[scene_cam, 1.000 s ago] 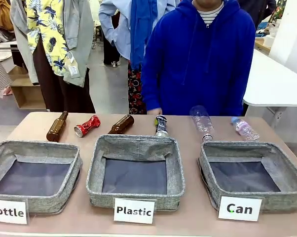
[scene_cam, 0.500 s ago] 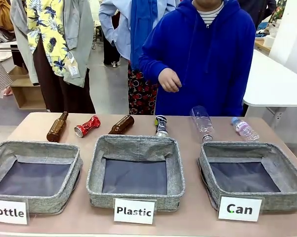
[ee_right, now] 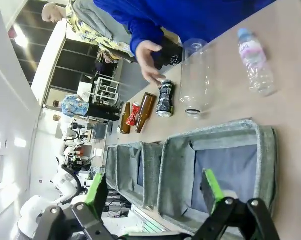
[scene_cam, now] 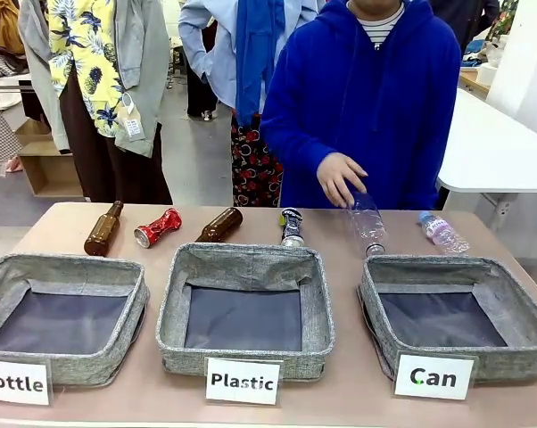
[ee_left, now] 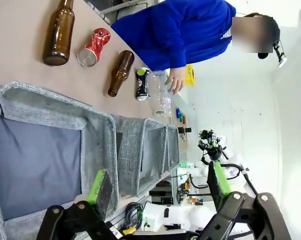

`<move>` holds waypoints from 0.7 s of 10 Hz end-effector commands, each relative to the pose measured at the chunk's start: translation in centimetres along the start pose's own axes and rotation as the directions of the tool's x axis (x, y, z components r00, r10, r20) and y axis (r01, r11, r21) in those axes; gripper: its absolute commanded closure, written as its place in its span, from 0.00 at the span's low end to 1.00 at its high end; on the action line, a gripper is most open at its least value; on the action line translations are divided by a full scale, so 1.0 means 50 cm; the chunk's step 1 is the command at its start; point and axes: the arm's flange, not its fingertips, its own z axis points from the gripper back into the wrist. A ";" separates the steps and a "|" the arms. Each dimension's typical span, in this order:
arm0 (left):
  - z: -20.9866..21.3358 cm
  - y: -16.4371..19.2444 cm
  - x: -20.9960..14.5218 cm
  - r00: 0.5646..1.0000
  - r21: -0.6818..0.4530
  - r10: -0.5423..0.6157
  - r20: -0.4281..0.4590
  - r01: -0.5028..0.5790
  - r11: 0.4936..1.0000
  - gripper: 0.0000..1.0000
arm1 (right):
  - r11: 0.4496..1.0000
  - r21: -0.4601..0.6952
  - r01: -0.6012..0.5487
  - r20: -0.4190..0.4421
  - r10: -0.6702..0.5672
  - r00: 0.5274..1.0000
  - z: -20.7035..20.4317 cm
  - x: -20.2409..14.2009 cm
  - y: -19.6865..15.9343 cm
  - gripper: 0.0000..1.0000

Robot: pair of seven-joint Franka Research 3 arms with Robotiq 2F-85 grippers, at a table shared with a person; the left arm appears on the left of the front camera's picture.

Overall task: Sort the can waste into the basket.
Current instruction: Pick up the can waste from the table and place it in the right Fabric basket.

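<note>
Red can (ee_left: 94, 46) lies well beyond the left gripper (ee_left: 159, 179), its jaws standing wide apart.

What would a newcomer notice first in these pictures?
A person's hand in a blue sleeve hangs by a clear plastic bottle, right of centre. Left of it lie a crushed dark metal can and a crushed shiny red metal can. The grey fabric basket labelled Can stands empty, near right.

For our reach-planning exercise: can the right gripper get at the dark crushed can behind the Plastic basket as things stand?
Probably yes. The right gripper is open and the dark can lies uncovered, but the person's hand is close by at the clear bottle and could get in the way.
</note>
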 end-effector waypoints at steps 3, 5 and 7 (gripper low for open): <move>-0.100 -0.177 0.022 0.936 0.231 -0.272 -0.224 0.322 0.918 0.00 | 1.000 0.007 -0.030 0.010 0.030 1.000 0.001 0.007 -0.001 0.00; -0.228 -0.257 0.057 0.822 0.305 -0.386 -0.420 0.528 0.793 0.00 | 1.000 0.007 -0.030 0.010 0.030 1.000 0.001 0.007 -0.001 0.00; -0.370 -0.299 0.073 0.681 0.362 -0.457 -0.572 0.710 0.604 0.00 | 1.000 0.007 -0.030 0.010 0.030 1.000 0.001 0.007 -0.001 0.00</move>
